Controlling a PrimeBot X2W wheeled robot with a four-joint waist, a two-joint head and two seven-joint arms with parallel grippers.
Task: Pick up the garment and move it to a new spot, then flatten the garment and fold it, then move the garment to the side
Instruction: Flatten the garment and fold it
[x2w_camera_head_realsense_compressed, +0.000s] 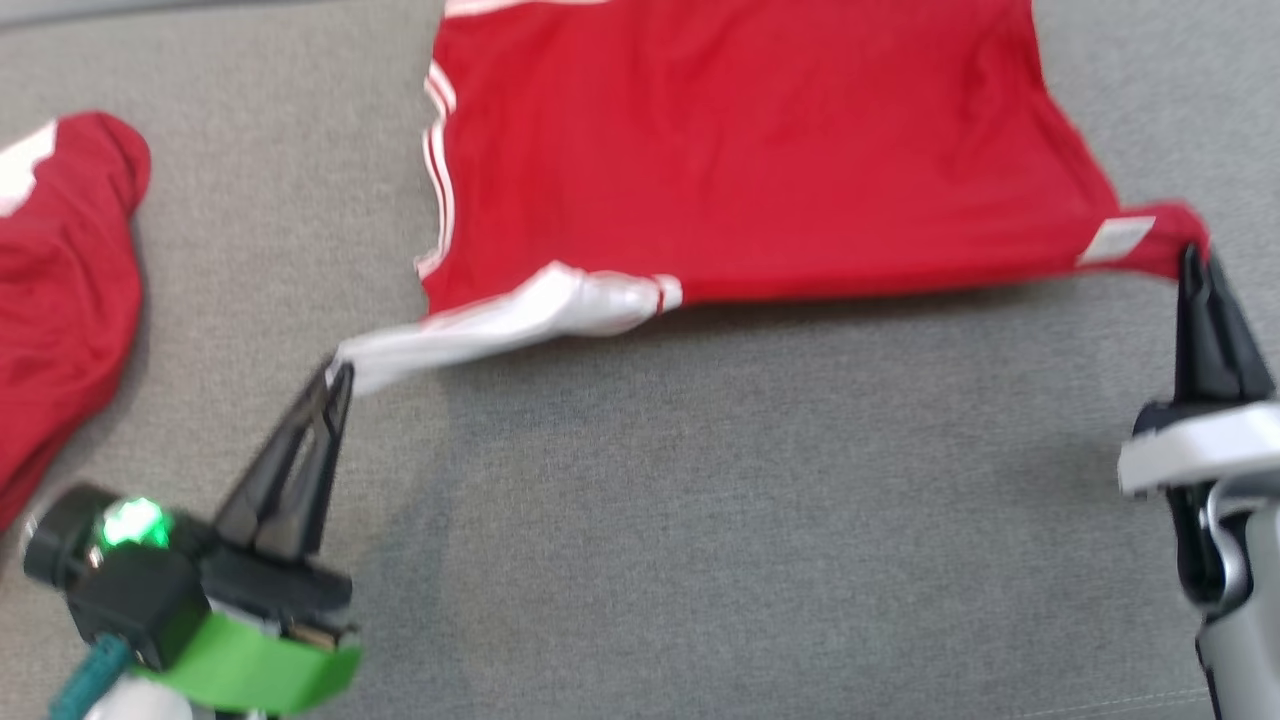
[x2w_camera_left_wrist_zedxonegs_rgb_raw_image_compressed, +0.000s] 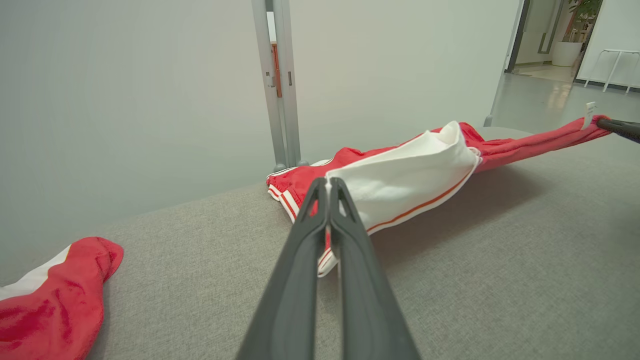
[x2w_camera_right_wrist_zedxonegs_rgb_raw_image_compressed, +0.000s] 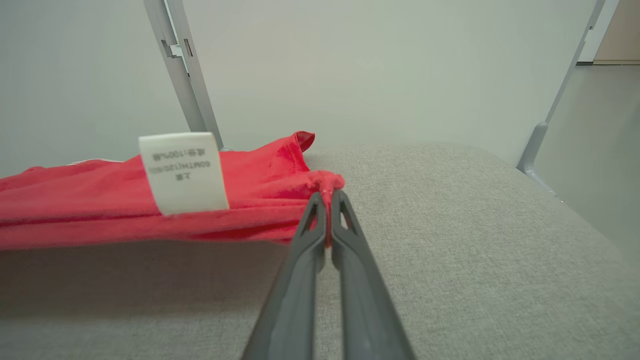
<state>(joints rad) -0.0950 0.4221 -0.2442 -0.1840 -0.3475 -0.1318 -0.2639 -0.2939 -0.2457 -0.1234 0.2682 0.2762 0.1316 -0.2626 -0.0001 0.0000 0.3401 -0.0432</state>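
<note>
**1. Grip state.** I hold the red knit garment with white striped trim (x2w_camera_head_realsense_compressed: 760, 150) at two points on its near edge.
- My left gripper (x2w_camera_head_realsense_compressed: 340, 372) is pressed together, pinching the tip of the garment's white fabric panel (x2w_camera_left_wrist_zedxonegs_rgb_raw_image_compressed: 400, 185).
- My right gripper (x2w_camera_head_realsense_compressed: 1193, 258) is pressed together, pinching a bunched red corner. In the right wrist view, the white rectangular care label (x2w_camera_right_wrist_zedxonegs_rgb_raw_image_compressed: 182, 172) hangs just to the left of these fingertips.
- Neither pair of fingers shows any gap apart from the cloth caught between them.

**2. Reason for the hold.** The two grip points are well apart, so the edge between them runs taut and nearly straight. This edge is raised off the grey woven upholstered surface (x2w_camera_head_realsense_compressed: 700, 500), and a shadow lies beneath it. I judge this to be the flattening stage. Tension along the edge removes slack, so the cloth can lie smooth before any fold is made.

**3. Garment location.** The body of the garment extends forward from both sets of fingertips and rests on the grey surface. Only the edge nearest my grippers is lifted.

**4. Adjacent item.** A second crumpled red-and-white cloth (x2w_camera_head_realsense_compressed: 60, 300) lies outboard of my left gripper. It touches neither the gripper nor the held garment.
</note>
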